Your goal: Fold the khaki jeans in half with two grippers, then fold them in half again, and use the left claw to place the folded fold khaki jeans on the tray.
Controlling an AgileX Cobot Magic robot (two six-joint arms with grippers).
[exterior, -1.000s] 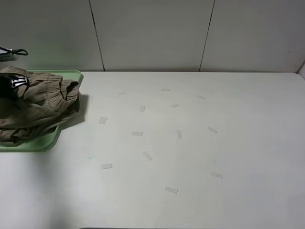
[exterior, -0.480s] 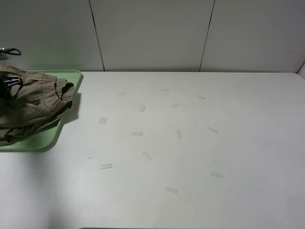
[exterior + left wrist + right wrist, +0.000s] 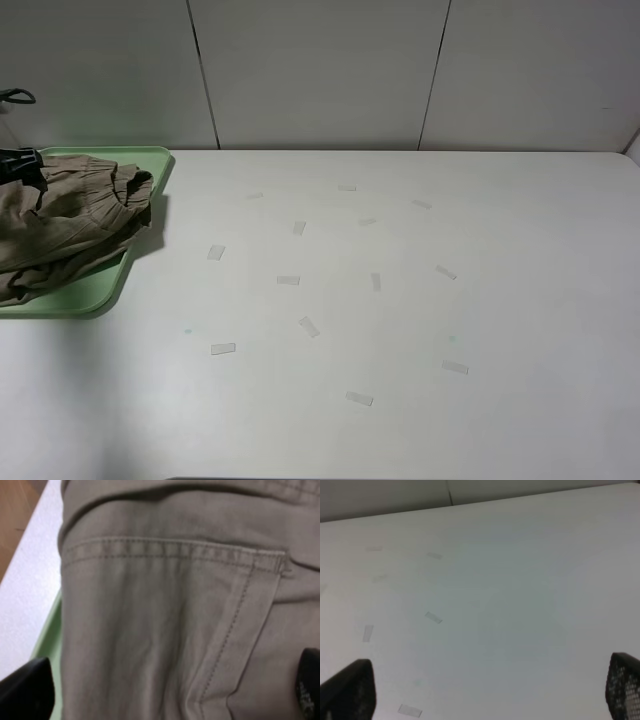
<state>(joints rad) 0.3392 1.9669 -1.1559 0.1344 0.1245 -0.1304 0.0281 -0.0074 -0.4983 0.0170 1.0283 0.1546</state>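
The khaki jeans (image 3: 65, 225) lie bunched on the tray (image 3: 150, 160), at nine o'clock on the table (image 3: 400, 300), one corner hanging over its rim. The left claw (image 3: 160, 692) hangs just above the cloth, its fingers wide apart, gripping nothing. It should go straight up so no cloth snags. The right gripper (image 3: 485, 690) is wide apart too, over bare table.

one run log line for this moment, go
stage: placing | shorts: bunched on tray, overhanging rim | left tool: open over shorts | right tool: open, empty, above table
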